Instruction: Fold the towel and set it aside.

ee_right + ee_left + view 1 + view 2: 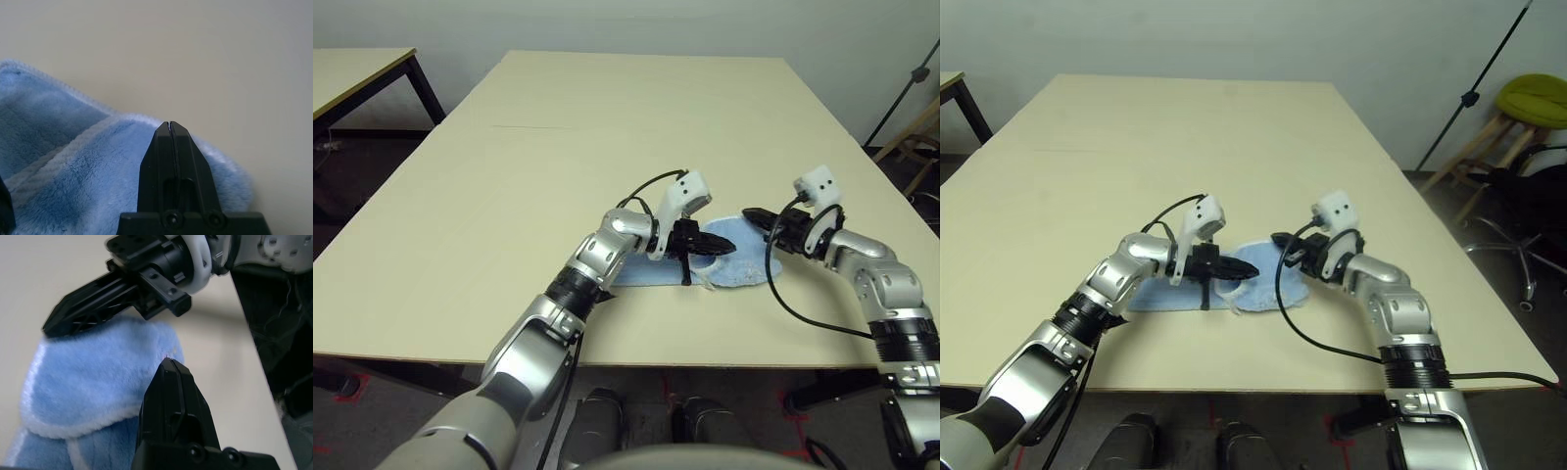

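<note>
The light blue towel lies on the table near its front edge, its right end doubled over with a white-edged upper layer. My left gripper reaches over it from the left. Its fingers are shut, and the tip is above the upper layer. My right gripper comes in from the right and is also shut. Its tip is above the towel's far right edge. The two tips are a short distance apart at the same end of the towel.
Bare tabletop stretches behind and to the left of the towel. The front edge runs just below the towel. A second table stands at the far left. Off the right side are a black stand, a green-cushioned stool and a chair base.
</note>
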You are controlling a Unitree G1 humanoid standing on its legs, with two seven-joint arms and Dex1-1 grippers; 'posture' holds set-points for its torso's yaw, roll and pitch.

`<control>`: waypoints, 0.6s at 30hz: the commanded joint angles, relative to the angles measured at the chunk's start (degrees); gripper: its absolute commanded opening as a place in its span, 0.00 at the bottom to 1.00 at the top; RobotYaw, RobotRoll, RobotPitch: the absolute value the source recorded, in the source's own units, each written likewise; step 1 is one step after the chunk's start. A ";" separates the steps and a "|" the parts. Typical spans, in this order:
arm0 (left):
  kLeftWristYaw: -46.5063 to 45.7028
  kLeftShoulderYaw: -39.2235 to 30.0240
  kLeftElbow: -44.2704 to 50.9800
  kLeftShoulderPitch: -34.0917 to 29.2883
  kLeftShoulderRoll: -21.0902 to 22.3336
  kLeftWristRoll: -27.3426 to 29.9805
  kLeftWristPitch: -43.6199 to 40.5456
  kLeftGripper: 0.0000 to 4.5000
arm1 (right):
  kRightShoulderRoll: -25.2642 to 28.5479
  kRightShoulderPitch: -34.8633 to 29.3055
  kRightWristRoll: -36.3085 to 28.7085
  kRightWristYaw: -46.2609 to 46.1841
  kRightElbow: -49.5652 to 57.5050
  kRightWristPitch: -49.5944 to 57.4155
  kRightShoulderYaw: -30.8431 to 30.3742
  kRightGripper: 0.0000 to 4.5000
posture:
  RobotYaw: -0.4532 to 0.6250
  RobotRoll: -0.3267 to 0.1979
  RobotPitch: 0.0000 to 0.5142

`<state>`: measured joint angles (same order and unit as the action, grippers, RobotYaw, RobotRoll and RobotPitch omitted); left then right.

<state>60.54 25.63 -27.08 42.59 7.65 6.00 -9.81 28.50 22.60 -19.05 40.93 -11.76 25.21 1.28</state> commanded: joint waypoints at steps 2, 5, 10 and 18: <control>-0.34 2.00 -4.25 -0.68 0.39 -4.48 1.82 0.00 | -1.02 -0.20 2.79 -0.52 -2.79 -0.62 -1.83 0.01 | 0.49 0.62 0.13; -0.69 2.15 -6.27 -1.83 1.30 -6.26 1.95 0.00 | -0.81 -0.48 5.67 -0.37 -5.98 -2.51 -3.39 0.01 | 0.49 0.62 0.13; 0.35 0.72 -4.68 -4.07 2.88 -5.88 1.51 0.00 | -1.15 -0.12 6.65 0.57 -9.07 -4.30 -3.14 0.01 | 0.50 0.62 0.14; -1.11 -7.62 9.30 -7.83 5.11 1.54 -11.32 0.00 | -0.54 1.67 4.11 4.25 -7.27 -5.12 -0.94 0.01 | 0.51 0.62 0.14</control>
<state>60.07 20.13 -21.64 35.78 12.35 5.11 -17.24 27.41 23.61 -13.94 43.96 -20.06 20.40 -0.77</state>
